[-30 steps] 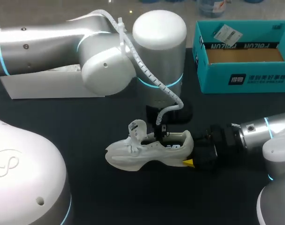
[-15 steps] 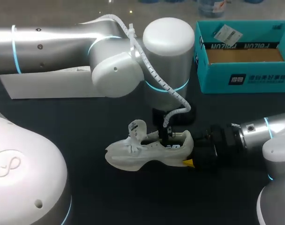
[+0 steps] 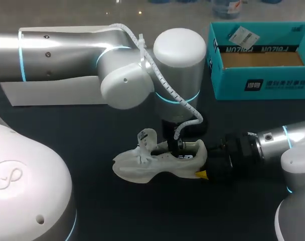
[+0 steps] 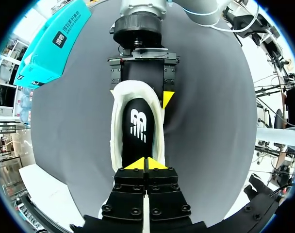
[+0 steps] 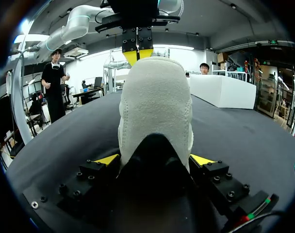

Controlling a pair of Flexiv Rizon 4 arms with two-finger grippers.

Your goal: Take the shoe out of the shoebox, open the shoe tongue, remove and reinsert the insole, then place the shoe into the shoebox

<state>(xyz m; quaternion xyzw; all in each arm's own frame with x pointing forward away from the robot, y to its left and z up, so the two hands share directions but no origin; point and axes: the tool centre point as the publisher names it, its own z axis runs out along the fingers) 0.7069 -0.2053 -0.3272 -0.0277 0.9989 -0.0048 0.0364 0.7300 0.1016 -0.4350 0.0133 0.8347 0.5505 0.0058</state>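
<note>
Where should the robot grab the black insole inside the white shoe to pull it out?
Probably the heel end of the black insole, reached straight down from above. The white shoe stands on its sole, so its opening faces up, and the insole's front is hidden under the tongue. The right gripper steadies the heel.

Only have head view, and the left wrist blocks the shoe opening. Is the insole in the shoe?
Observer: Yes. The left wrist view shows the black insole lying inside the shoe.
Operator: Left gripper open?
Observer: No. The left gripper has its yellow tips together, just over the insole at the toe-ward end of the opening. I can't tell if they pinch it.
Operator: Right side holding?
Observer: In the right wrist view, the right gripper has one finger on each side of the heel, and the shoe is upright.
</note>
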